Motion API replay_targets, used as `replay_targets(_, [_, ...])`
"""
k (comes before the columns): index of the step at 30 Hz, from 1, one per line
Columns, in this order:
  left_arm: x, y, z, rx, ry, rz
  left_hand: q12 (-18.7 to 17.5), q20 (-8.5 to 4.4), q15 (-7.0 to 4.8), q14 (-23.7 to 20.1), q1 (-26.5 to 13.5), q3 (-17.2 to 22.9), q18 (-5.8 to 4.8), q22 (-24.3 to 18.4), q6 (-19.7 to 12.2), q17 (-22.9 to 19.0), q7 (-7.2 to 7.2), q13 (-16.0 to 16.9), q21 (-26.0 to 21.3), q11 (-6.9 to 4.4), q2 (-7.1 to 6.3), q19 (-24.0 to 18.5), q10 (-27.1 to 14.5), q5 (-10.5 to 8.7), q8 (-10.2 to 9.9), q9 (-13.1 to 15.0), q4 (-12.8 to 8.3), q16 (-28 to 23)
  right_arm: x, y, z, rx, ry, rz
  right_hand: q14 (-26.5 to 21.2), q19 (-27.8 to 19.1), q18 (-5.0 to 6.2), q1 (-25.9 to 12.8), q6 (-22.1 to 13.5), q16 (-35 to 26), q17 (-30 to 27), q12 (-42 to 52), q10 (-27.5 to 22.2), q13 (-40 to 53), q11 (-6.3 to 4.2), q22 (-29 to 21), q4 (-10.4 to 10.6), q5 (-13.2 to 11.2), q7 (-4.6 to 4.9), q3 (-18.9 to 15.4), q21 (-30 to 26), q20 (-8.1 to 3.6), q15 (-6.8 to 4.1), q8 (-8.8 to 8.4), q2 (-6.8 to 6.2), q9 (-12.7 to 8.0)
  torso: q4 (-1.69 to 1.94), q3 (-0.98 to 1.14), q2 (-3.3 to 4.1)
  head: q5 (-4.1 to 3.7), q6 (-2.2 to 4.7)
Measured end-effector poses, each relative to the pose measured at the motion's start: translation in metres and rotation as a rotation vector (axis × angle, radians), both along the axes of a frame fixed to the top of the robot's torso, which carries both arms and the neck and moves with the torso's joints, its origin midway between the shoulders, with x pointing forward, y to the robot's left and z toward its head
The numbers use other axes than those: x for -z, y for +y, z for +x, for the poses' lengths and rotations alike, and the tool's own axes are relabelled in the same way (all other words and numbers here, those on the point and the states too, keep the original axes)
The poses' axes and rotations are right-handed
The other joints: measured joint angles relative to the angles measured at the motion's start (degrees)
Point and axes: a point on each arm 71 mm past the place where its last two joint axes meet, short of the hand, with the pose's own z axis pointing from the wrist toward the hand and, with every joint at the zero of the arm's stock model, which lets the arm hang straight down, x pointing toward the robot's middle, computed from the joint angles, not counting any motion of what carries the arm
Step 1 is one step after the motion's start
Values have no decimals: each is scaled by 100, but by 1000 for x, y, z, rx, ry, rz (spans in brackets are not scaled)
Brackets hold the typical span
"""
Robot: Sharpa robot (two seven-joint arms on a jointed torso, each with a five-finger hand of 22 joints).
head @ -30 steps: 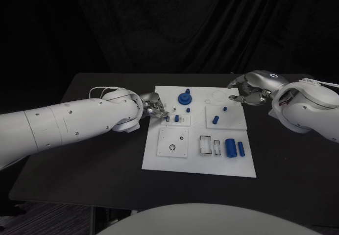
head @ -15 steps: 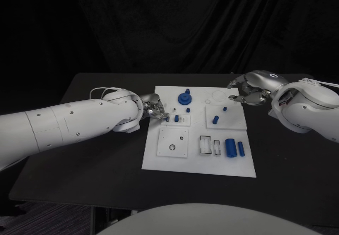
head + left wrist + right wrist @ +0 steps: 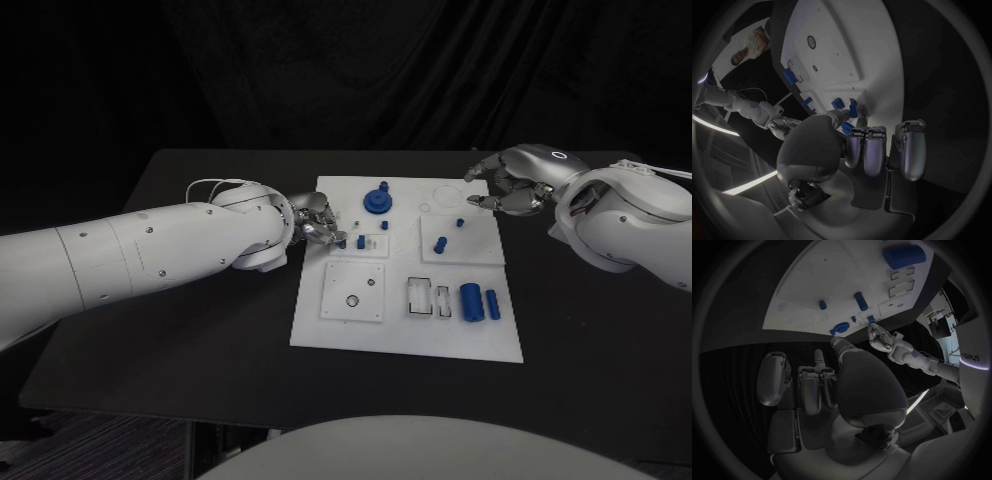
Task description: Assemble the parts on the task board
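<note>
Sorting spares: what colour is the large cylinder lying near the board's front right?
Blue; the large cylinder shows best in the head view.

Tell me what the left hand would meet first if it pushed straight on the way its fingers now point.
Probably the small blue peg just beyond the left hand, standing on the task board. The fingertips look very near it, perhaps touching; depth is unclear in the head view.
</note>
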Motion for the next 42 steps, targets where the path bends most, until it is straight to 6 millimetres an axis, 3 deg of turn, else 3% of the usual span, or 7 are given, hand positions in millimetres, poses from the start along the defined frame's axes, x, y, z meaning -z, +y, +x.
replay_targets(12, [0, -2, 0, 6, 0, -3, 0, 0, 0, 0, -28, 0, 0, 0, -1, 5, 1, 0, -36, 0, -2, 0, 0, 0, 0, 0, 0, 0, 0, 0, 0, 0, 2, -1, 0, 0, 0, 0, 0, 0, 0, 0, 0, 0, 0, 0, 0, 0, 0, 0, 0, 0, 0, 0, 0, -6, 3, -1, 1, 8, 0])
replay_targets(21, [1, -5, -1, 14, 1, -6, 0, 0, 0, 0, -83, -33, 0, 0, -22, 4, 22, 0, -65, 18, 53, 0, 19, -281, 0, -1, -33, 0, 0, 0, 0, 0, 4, -2, 0, 0, 0, 0, 0, 0, 0, 0, 0, 0, 0, -1, -16, 0, 0, 16, 0, 0, 0, 0, 0, -11, 4, 1, 1, 12, 0])
replay_targets(42, [1, -3, -1, 14, 7, -3, 0, 0, 0, 0, -105, -49, 0, 0, -22, 3, 23, 0, -65, 39, 75, 0, -2, -353, 0, -3, -49, 0, 1, 0, 0, 3, 9, -5, 0, 0, 0, 24, 0, 0, 0, 0, 0, -1, 0, 3, -32, 0, 0, 33, -24, 0, 0, -24, 24, -16, -1, 3, -2, 18, 0])
